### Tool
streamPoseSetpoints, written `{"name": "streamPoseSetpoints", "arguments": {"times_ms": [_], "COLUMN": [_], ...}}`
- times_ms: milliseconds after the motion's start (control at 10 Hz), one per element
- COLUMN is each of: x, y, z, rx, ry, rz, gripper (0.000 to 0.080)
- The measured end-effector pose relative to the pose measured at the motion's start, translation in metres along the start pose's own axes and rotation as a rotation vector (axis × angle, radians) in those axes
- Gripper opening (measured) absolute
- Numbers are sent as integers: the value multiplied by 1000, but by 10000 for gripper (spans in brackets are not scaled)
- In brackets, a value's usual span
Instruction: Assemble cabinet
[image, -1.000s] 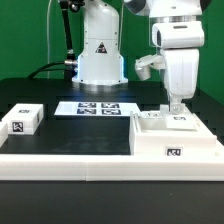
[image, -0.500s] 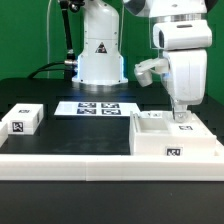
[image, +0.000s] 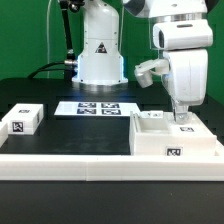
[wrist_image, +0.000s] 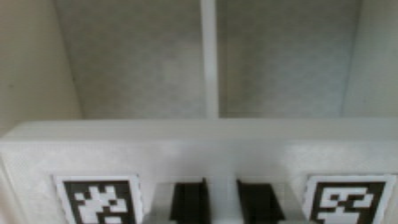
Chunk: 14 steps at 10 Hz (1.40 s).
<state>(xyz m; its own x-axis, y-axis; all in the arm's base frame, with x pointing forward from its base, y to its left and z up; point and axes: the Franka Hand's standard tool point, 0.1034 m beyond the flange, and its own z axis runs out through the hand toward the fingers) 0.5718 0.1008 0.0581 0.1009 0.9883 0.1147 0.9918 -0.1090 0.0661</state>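
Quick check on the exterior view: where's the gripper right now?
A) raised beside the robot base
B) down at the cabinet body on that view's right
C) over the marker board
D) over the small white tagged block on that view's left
B: the gripper is down at the top of the cabinet body on the exterior view's right. The small white tagged block and the marker board lie apart from it.

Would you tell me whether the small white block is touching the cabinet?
Apart. The exterior view shows bare black table between the block on its left and the cabinet on its right.
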Motion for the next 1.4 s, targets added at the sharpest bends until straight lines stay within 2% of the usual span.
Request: {"name": "streamPoseSetpoints", "arguments": {"times_ms": [400,500,600,700,800,900,1000,1100,1200,1400], "x": [0,-1,-1,-1,-1,-1,-1,-1,-1,-1], "y": [0,0,0,-1,-1,-1,-1,-1,-1,-1], "z": [0,0,0,0,0,0,0,1,1,0], "rx": [0,1,2,2,2,2,2,2,2,2], "ry": [-1,-1,-1,-1,-1,-1,-1,-1,-1,-1], "rz": [5,5,5,5,6,6,6,6,6,6], "gripper": [72,134,134,320,456,456,650,752,785,797]}}
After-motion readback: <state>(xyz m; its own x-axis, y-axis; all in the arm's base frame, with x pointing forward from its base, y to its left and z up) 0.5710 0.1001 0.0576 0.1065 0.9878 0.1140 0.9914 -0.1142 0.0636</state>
